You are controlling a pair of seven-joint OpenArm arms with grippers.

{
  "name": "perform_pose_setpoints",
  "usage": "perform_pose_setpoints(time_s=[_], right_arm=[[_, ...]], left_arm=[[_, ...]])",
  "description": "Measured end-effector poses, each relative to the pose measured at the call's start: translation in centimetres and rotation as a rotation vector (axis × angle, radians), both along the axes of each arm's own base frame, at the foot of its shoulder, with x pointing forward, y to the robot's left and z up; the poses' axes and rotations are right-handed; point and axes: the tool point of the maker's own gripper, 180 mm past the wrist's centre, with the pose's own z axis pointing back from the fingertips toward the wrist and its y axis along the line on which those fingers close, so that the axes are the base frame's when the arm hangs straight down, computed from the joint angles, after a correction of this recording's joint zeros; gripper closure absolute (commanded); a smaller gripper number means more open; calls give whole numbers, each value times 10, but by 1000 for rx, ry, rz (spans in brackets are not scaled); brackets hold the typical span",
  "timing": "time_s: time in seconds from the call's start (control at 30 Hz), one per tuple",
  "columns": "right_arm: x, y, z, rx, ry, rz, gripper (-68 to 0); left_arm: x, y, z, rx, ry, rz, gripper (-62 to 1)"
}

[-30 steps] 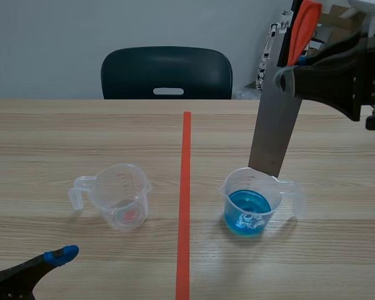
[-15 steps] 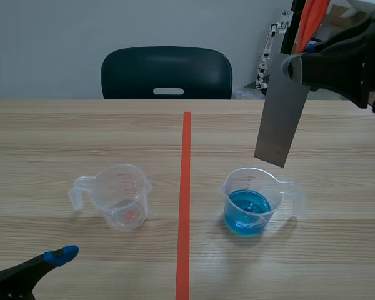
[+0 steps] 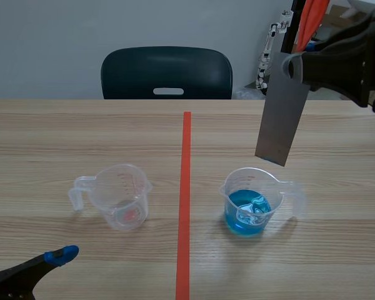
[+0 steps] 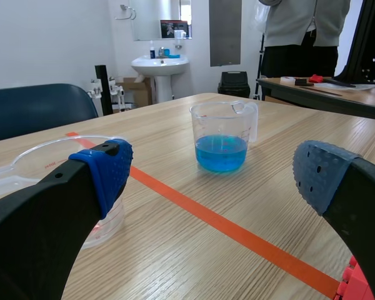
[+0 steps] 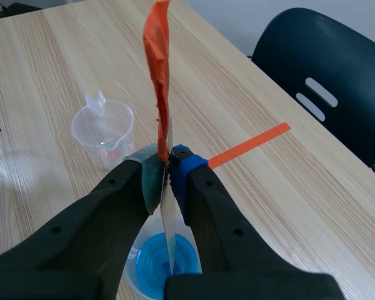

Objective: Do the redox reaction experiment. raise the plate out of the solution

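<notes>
The table (image 3: pixel 81 137) is wide and wooden, with an orange line (image 3: pixel 186 187) down its middle and a dark chair (image 3: pixel 167 72) behind its far edge.

My right gripper (image 3: pixel 294 65) is high over the right half. It is closed on the plate (image 3: pixel 280 119), pinching the upper end between the two pads. In the right wrist view I see the plate edge-on there. The plate hangs a little tilted. Its lower edge is out of the solution (image 3: pixel 237 206), just above the rim of the cup (image 3: pixel 262 180) and not touching it. I judge the raising to be almost complete.

My left gripper (image 4: pixel 215 172) rests low at the near side, fingers wide apart, with nothing between them. The other cup (image 3: pixel 120 195) stands left of the line, well apart from the blue one, and I see no liquid in it. An orange strip (image 5: pixel 157 75) sticks up from the plate's top, above my pads.

I see three risks:
- **Slipping:** I hold a long plate only by its top. A quick move or a weaker pinch may let it turn or slip down into the cup and splash.
- **Hitting the cup:** The lower edge is close to the rim. Moving sideways before going higher could hit the light cup and tip it.
- **Dripping:** The plate is probably wet. If I carry it away from above the cup, drops may fall on the table.
</notes>
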Motion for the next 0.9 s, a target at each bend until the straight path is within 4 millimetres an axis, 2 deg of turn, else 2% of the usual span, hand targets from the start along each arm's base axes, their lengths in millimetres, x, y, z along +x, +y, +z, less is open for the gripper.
perform_pose_setpoints(time_s=[0.9], right_arm=[[1,-1,-2,-16,4,-1,-6]], left_arm=[[0,0,0,0,0,0,-540]])
